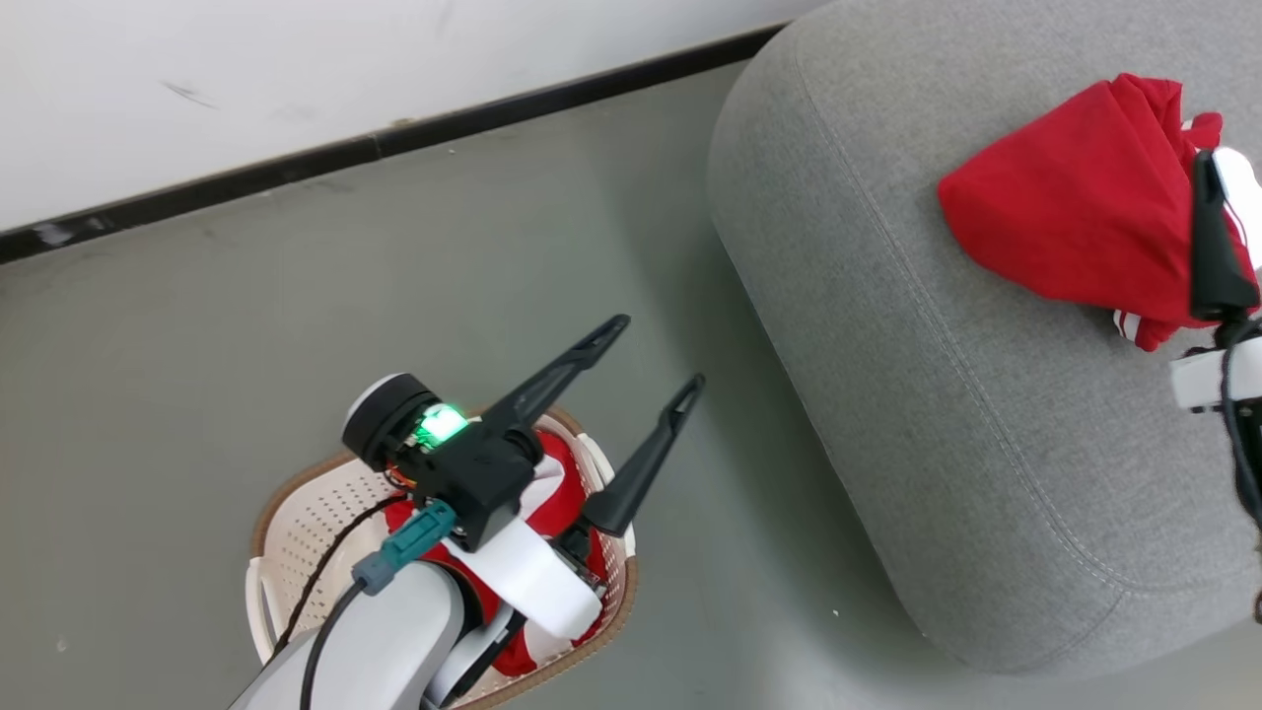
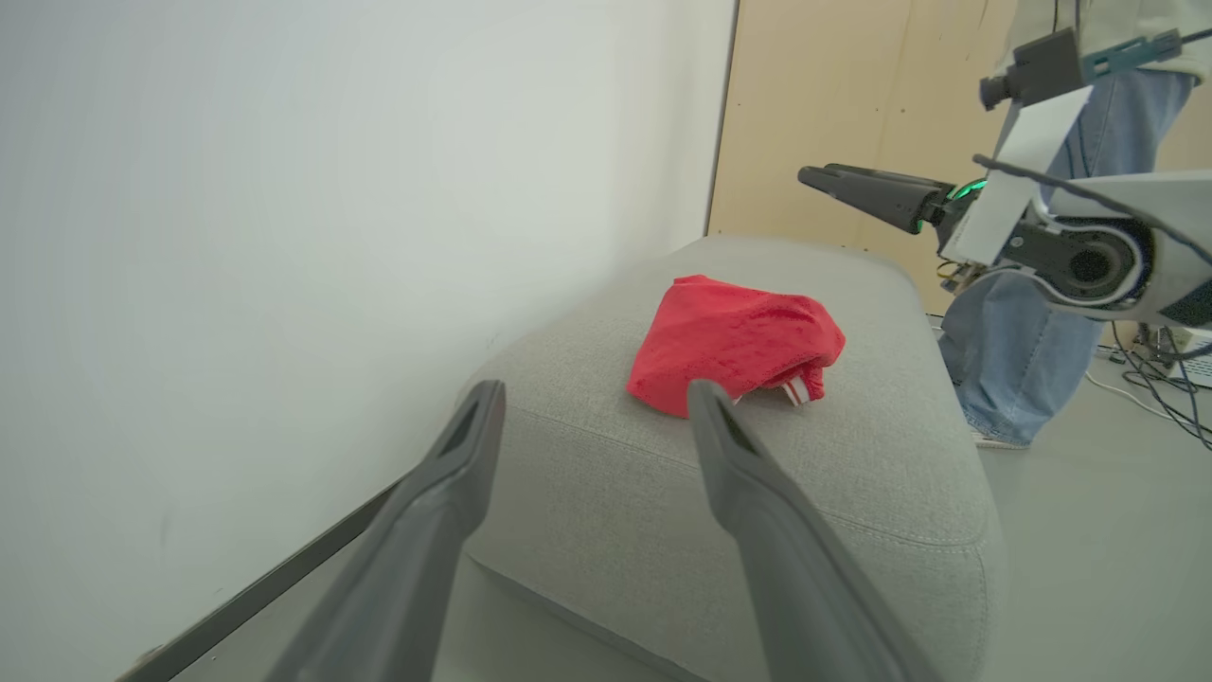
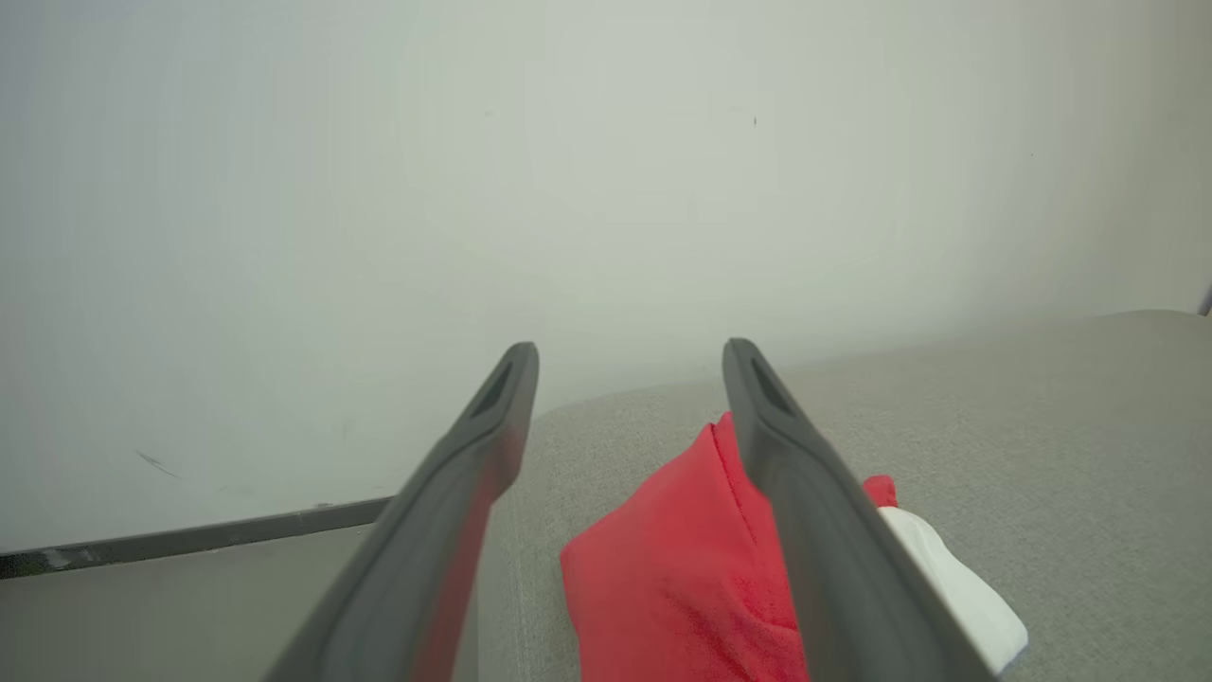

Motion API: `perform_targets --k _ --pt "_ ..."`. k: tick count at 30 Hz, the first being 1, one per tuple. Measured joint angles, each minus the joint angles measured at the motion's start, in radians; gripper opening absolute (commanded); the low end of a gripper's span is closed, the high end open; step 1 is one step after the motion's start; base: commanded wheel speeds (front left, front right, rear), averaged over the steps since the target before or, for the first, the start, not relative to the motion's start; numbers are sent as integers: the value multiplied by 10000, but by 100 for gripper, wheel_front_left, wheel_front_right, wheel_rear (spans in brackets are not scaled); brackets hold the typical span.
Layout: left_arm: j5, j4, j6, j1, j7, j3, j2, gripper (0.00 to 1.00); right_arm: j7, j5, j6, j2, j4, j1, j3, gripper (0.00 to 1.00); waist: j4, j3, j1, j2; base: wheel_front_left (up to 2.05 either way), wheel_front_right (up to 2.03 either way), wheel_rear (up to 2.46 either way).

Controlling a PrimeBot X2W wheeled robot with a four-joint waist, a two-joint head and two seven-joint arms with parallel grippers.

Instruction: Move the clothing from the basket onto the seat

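Red cloth at the far left first: clothing [image 1: 557, 471] heaped in the basket [image 1: 306, 537], partly covered by the left arm [image 1: 394, 631]. Looks light, limp and shapeless; probably drapes and trails on lifting, with no risk of breaking. Best pinched at a raised fold or thick bunch near the middle of the heap, not at a thin hem or white trim, likely to slip free. Worth watching the perforated walls and brown rim [image 1: 279, 488]: likely snags for a trailing hem.

Just above, left tool [image 1: 656, 352]: spread wide, holds nothing, points over the floor [image 1: 296, 325] toward the seat [image 1: 887, 414]. Probably needs turning down into the basket before any pinch.

Between basket and seat, a bare strip of floor; seems room enough to carry a hanging garment across, given a lift well clear of the seat's rounded edge.

Further right, the seat's broad grey top, mostly free, with a stitched seam [image 1: 946, 340] along the curve. Stands near the wall [image 2: 284, 237] in the left wrist view, so better to drop cloth toward the middle.

Near the far right side, one red garment [image 1: 1075, 212] already bunched on the seat. Over it, right tool [image 3: 632, 350]: parted and gripping nothing, going by the right wrist view, with the cloth loose beneath. Beyond the seat, a person's legs [image 2: 1008, 350]: reason for short swings on that side.
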Motion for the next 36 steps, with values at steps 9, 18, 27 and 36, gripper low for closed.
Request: perform_targets --k 9,18,27,36 --pt "-286 372 518 505 -73 721 125 100 0 -84 0 453 -633 -20 790 100 433 -445 0 0 0 0 0" --pt "-525 623 871 894 -132 1369 215 100 15 -311 0 859 -874 -39 1313 100 923 -823 0 0 0 0 0" --pt "-616 723 1406 1371 -132 2211 199 100 75 -708 0 1187 -966 57 1597 100 1474 -1249 0 0 0 0 0" --pt "-654 742 2138 1940 -134 3221 96 100 75 -1239 0 1476 -978 542 1601 100 1966 -1660 0 0 0 0 0"
